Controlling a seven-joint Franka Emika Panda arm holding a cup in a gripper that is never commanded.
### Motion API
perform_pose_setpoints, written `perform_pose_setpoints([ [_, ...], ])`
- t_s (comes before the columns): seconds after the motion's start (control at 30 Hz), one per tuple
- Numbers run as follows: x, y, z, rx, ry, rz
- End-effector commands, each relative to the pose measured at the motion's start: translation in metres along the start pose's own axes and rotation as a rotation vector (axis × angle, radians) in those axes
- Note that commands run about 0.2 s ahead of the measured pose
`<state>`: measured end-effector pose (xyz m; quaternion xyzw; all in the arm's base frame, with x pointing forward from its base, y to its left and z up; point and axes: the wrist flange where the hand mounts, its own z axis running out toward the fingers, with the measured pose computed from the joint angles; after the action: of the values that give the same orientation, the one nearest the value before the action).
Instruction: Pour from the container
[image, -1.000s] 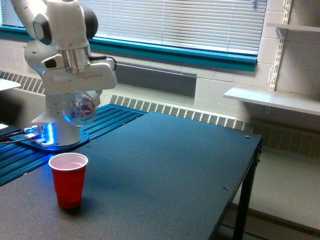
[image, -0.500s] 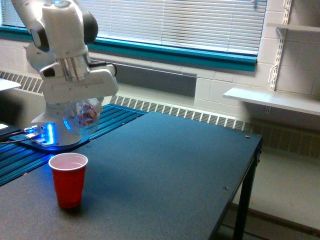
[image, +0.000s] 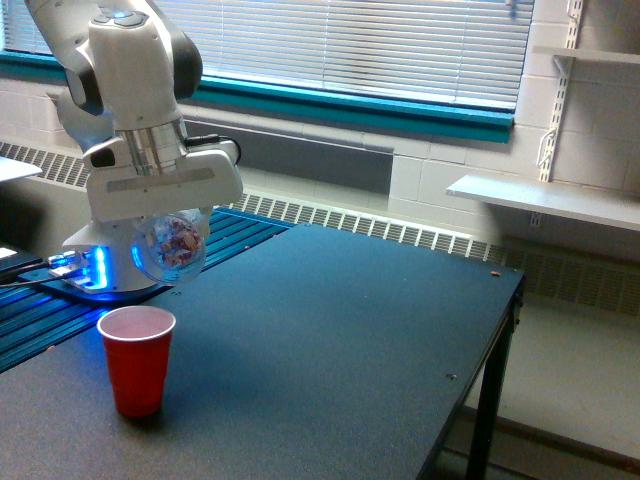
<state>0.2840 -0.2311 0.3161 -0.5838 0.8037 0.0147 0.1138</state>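
Fingers (image: 172, 232): grasping the clear container (image: 172, 248), tipped on its side, reddish bits inside.
Red cup (image: 137, 358): upright on the counter (image: 330, 350), below the container.

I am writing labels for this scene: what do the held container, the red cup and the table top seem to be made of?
The container looks like clear, glossy plastic: coloured bits show through its wall. The red cup looks like opaque, smooth plastic with a pale inside, though coated paper is possible. The table top is dark and matte, perhaps laminate or painted board; the view leaves this open.
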Motion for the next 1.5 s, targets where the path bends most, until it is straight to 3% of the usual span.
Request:
perform_pose_setpoints([
  [0.03, 0.017, 0.01, -0.011, -0.008, 0.01, 0.027],
  [0.17, 0.028, 0.023, -0.017, -0.027, 0.008, 0.067],
  [0.33, 0.038, 0.03, -0.025, -0.083, 0.026, 0.046],
  [0.57, 0.047, 0.021, -0.029, -0.106, 0.016, 0.023],
  [0.77, 0.052, 0.011, -0.025, -0.096, -0.016, 0.031],
  [1.07, 0.051, 0.006, -0.013, -0.127, -0.066, 0.075],
  [1.23, 0.047, 0.005, -0.01, -0.168, -0.103, 0.108],
  [1.5, 0.048, 0.002, -0.009, -0.175, -0.124, 0.137],
])
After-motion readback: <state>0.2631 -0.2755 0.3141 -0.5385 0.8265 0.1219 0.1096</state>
